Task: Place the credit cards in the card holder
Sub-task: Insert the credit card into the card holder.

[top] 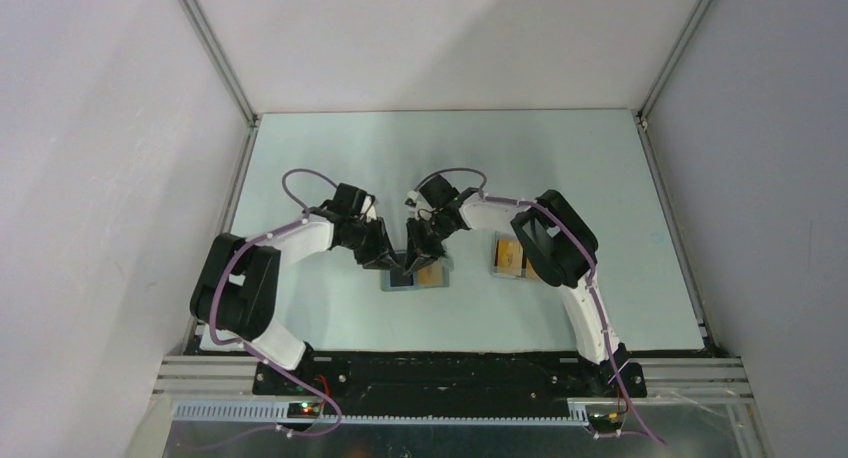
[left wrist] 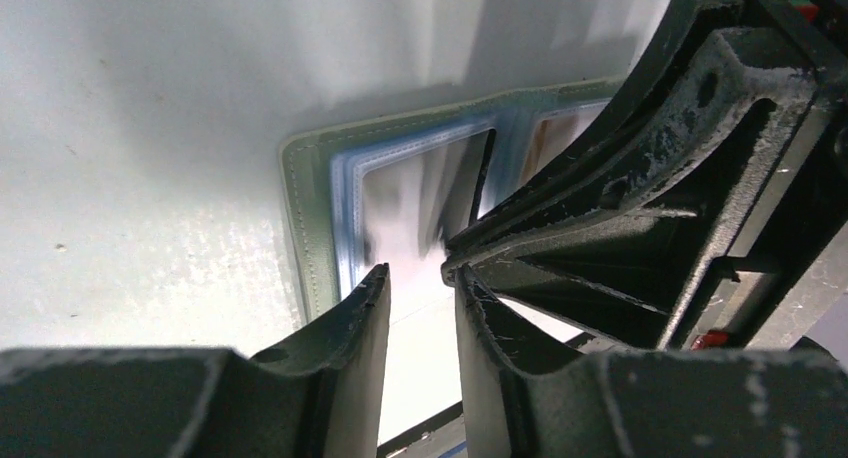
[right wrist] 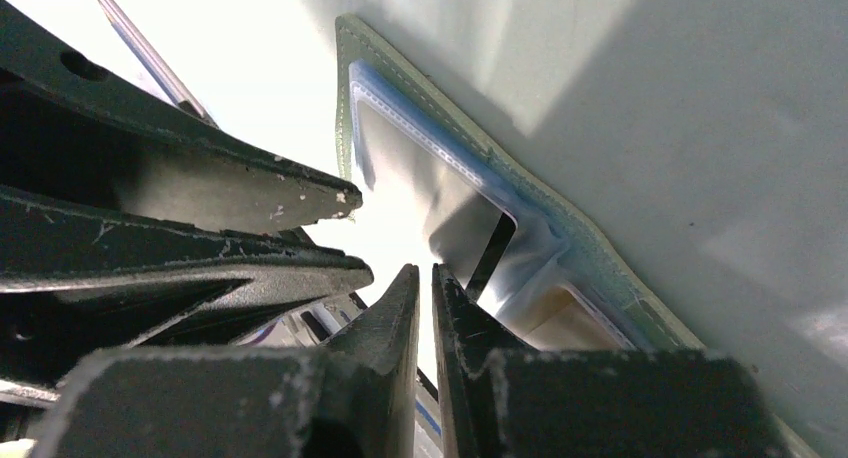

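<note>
Right hand (right wrist: 423, 278) is right up in the lens. Its fingers are almost pressed together with just a sliver between, and honestly I can't tell if a card's in there. Left hand (left wrist: 420, 283) sits partly spread, with nothing visible between its fingers. Both are tip to tip over the holder (left wrist: 300, 218), which lies open and flat on the counter (top: 330, 158) between the two arms. One orange card (top: 431, 274) looks tucked into its right half. More cards (top: 510, 253) wait in the tray (top: 497, 270) near it on the right.

Handling-wise, I reckon the cards are light, stiff and slick, so pinch a short edge and slide them in flat. Holder's soft and floppy, so I'd pin a corner or the pocket lip with one hand while the other feeds.
</note>
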Robot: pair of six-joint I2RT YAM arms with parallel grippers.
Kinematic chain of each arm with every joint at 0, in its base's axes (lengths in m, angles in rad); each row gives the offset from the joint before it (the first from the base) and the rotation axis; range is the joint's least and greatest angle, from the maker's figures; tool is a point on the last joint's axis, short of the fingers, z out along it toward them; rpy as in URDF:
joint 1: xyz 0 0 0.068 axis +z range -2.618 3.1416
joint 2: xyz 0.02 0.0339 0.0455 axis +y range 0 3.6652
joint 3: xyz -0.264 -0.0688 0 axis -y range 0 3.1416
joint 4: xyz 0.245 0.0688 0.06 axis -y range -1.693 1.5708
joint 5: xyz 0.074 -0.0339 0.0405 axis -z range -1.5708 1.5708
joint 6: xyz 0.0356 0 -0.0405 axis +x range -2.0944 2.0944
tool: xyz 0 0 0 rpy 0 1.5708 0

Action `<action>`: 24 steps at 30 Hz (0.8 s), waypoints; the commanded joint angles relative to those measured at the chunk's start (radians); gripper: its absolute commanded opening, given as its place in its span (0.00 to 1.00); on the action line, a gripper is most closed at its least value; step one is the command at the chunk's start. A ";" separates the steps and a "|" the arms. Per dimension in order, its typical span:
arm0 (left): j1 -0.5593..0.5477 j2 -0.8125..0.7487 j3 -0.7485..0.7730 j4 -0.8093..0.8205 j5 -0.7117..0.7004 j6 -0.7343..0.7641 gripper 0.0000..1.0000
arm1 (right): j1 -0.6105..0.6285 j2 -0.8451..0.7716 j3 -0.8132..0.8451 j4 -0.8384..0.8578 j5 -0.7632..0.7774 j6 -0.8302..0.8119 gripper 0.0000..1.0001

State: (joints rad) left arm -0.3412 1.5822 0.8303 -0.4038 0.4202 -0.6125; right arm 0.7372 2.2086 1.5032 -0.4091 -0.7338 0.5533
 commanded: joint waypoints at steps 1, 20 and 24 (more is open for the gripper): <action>-0.005 -0.010 0.008 0.007 -0.066 0.000 0.35 | -0.008 -0.026 -0.011 -0.009 0.008 -0.008 0.15; -0.016 0.027 0.041 0.010 -0.038 -0.006 0.34 | -0.107 -0.100 -0.114 -0.173 0.119 -0.072 0.10; -0.023 -0.001 0.046 0.009 -0.031 -0.016 0.32 | -0.109 -0.065 -0.115 -0.186 0.117 -0.077 0.08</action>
State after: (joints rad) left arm -0.3492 1.6142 0.8402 -0.4042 0.3702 -0.6132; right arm 0.6315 2.1048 1.3918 -0.5499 -0.6518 0.5018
